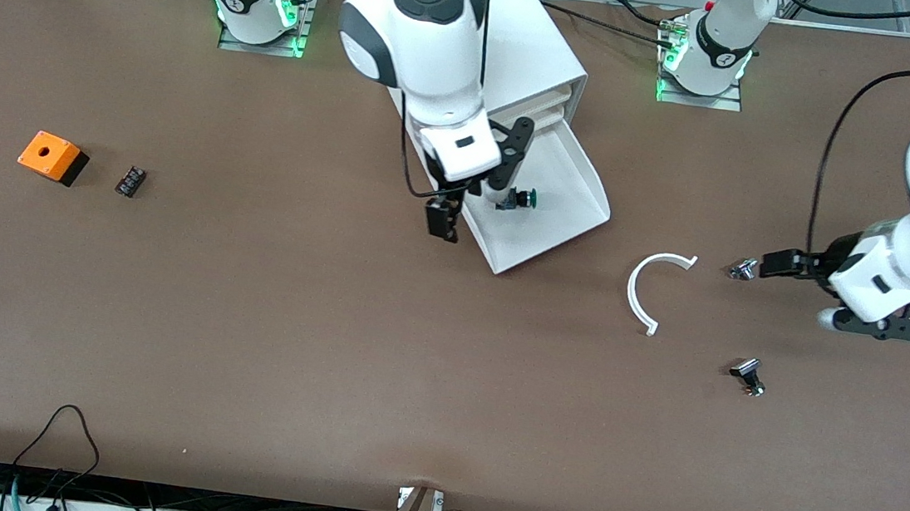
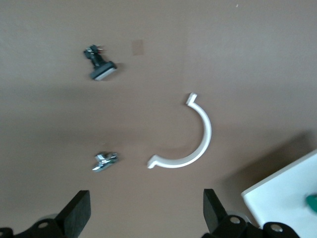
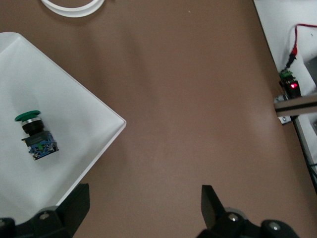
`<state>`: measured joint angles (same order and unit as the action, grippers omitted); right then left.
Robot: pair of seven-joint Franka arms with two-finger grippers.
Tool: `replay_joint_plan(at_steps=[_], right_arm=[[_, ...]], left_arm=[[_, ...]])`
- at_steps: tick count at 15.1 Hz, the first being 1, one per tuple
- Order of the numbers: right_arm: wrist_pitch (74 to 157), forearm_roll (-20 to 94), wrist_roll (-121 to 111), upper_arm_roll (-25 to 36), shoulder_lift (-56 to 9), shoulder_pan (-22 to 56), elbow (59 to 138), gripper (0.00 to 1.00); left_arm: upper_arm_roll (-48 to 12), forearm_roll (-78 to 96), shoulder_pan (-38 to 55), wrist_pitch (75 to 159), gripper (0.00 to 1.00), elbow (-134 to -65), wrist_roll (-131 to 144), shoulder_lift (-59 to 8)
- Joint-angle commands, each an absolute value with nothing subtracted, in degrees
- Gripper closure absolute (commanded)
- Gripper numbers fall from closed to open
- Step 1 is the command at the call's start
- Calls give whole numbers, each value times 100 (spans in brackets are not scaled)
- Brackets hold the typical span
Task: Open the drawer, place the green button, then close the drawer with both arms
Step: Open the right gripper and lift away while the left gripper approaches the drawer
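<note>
The brown table (image 1: 247, 336) lies mostly bare along the edge nearest the front camera. Farther in, toward the left arm's end, sit a small black part (image 1: 747, 374), then a white curved strip (image 1: 652, 287) and a silver part (image 1: 742, 270). The left gripper (image 1: 875, 317) hangs over the table beside the silver part, jaws wide apart and holding nothing.

Midway, the drawer (image 1: 574, 188) stands pulled out of the white cabinet (image 1: 538, 46) – the button (image 1: 520, 199) lies on its side in the tray. The right gripper (image 1: 483, 176) hovers over the drawer, jaws spread, empty. An orange box (image 1: 53, 157) and a dark part (image 1: 131, 181) sit close together toward the right arm's end.
</note>
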<state>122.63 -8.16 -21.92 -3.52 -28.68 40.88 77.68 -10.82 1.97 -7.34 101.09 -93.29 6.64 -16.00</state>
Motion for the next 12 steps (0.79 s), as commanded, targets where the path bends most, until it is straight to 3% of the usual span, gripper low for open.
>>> replay_joint_plan(at_steps=[1, 8, 12], right_arm=[[12305, -879, -1514, -325, -2655, 3982, 8225, 0], [12112, -817, 788, -325, -2330, 3157, 8990, 0], [11068, -817, 2184, -325, -2311, 2910, 9044, 0]], left_arm=[[-1221, 237, -335, 10694, 0, -9464, 1929, -1854], [-1424, 158, 465, 13698, 0, -10993, 3856, -2319], [-1415, 167, 808, 14712, 0, -11426, 4367, -2575]])
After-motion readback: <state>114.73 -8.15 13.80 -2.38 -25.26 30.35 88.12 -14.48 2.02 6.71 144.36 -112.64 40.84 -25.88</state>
